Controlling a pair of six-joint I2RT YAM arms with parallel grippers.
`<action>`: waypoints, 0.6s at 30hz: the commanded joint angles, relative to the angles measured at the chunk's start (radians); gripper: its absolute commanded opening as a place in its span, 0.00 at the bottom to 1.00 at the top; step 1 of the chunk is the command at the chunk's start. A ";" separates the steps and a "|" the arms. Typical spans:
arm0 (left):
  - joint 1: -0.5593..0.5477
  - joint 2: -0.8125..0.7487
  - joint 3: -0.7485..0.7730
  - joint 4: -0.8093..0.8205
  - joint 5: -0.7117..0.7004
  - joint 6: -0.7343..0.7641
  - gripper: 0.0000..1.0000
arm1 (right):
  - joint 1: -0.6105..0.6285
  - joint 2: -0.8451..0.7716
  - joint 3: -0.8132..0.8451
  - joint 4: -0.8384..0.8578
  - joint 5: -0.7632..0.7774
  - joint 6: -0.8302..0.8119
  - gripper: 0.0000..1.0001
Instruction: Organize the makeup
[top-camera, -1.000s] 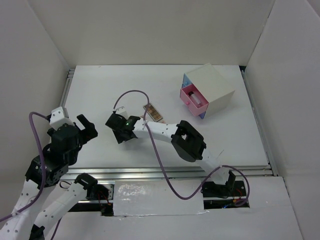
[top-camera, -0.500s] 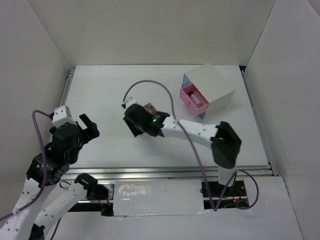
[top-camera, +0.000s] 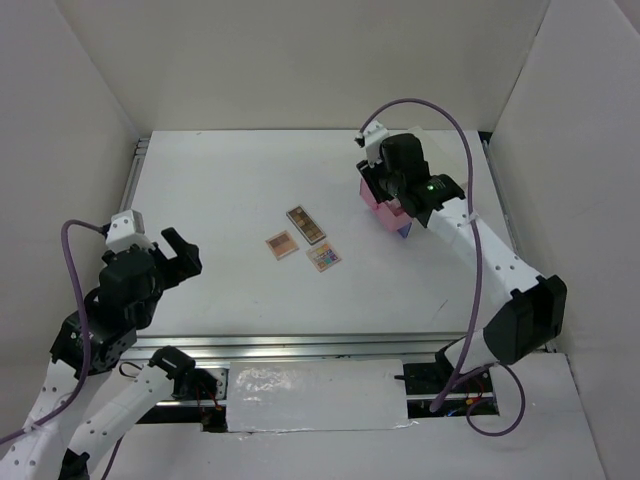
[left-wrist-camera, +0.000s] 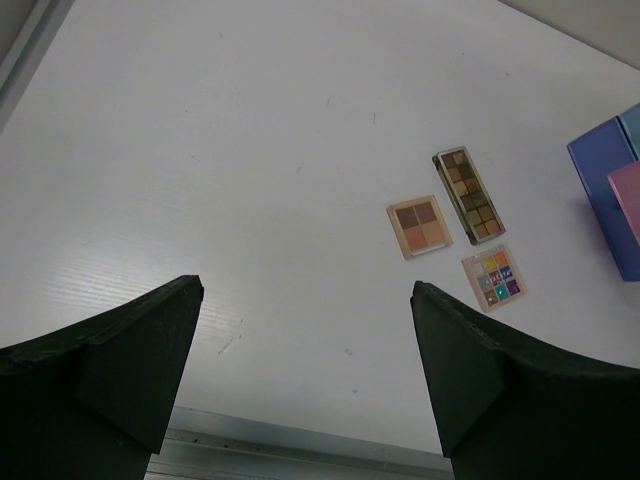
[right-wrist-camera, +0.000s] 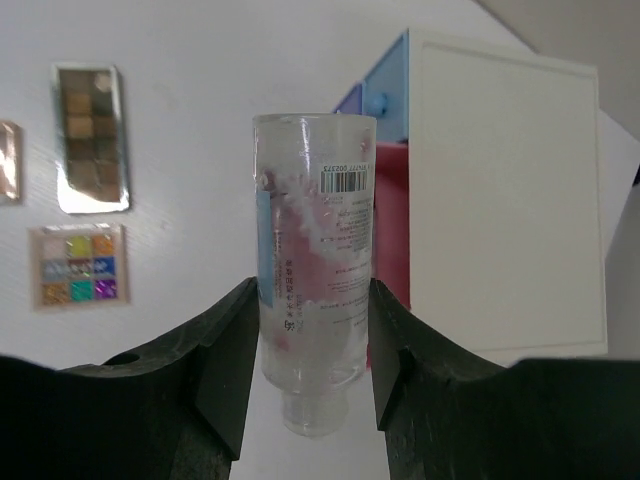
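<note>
Three flat eyeshadow palettes lie face up, close together but apart, near the middle of the table (top-camera: 210, 190). The long brown palette (top-camera: 306, 225) lies on a diagonal. The square peach palette (top-camera: 282, 244) sits just beside its near-left long side, and the multicoloured palette (top-camera: 323, 258), a grid of bright pans, just beside its near-right end. A clear tube (right-wrist-camera: 315, 220) with pale pinkish contents and a barcode label is clamped lengthwise in the right gripper (right-wrist-camera: 315, 300), narrow neck toward the wrist, over the pink drawer (right-wrist-camera: 392, 230) of the white box (right-wrist-camera: 500, 200).
</note>
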 joint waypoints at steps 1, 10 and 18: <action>0.002 0.024 -0.007 0.050 0.029 0.035 0.99 | -0.036 0.059 0.042 -0.066 0.014 -0.101 0.01; 0.002 0.031 -0.010 0.059 0.045 0.044 0.99 | -0.066 0.173 0.071 -0.045 0.147 -0.070 0.08; 0.002 0.024 -0.012 0.062 0.054 0.050 0.99 | -0.064 0.202 0.065 -0.017 0.236 -0.030 0.47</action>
